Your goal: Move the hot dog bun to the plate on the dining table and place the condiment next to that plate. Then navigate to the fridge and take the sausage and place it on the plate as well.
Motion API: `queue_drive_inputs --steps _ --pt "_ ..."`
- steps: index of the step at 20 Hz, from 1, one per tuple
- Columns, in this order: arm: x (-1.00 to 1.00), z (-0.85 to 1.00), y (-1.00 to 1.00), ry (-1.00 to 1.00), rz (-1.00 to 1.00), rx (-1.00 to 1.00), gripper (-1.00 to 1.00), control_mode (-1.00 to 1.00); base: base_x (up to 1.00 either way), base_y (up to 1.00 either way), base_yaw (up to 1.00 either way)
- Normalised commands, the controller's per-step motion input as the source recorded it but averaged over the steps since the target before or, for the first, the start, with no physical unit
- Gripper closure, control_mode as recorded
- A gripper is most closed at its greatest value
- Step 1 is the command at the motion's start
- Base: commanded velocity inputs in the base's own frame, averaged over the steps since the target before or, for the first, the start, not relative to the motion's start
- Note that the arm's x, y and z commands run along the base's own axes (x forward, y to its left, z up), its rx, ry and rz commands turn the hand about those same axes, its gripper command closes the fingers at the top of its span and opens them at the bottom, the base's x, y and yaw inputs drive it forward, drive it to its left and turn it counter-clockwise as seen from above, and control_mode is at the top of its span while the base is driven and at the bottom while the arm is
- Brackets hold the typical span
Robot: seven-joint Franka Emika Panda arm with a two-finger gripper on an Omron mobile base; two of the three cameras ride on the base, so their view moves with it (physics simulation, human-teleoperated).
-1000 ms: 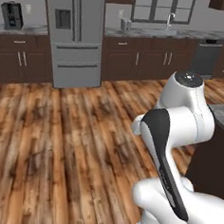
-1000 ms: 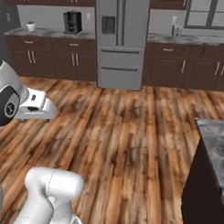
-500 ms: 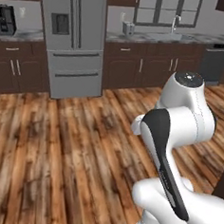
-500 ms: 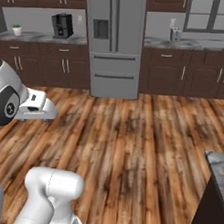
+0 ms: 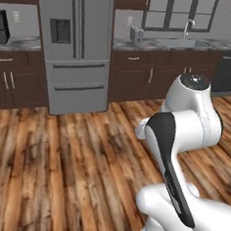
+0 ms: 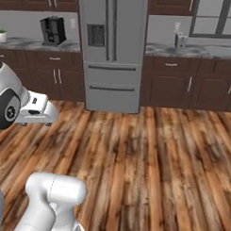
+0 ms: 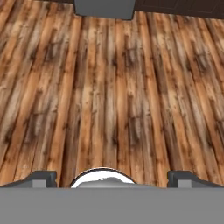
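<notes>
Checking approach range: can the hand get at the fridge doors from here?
Probably not yet. The fridge stands across a stretch of wood floor, doors shut; the hand, open, points at floor. Nothing blocks the way.

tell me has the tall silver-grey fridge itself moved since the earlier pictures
No. The tall silver-grey fridge sits between the same dark brown wall cabinets as before; it only looks larger because the base drove closer.

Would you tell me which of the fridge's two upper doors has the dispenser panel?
The left upper door of the fridge; the dark dispenser panel sits in it, while the right door is plain.

Bright, even rendered light — soft, slightly blurry.
</notes>
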Motion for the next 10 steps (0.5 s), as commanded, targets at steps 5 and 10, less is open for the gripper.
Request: queue_drive_inputs --steps 5,10 --pt "0.00 0.00 0.00 0.00 0.00 0.00 -1.00 1.00 1.00 0.10 -0.03" --pt "0.00 0.00 0.00 0.00 0.00 0.00 -1.00 1.00 1.00 0.02 -0.01"
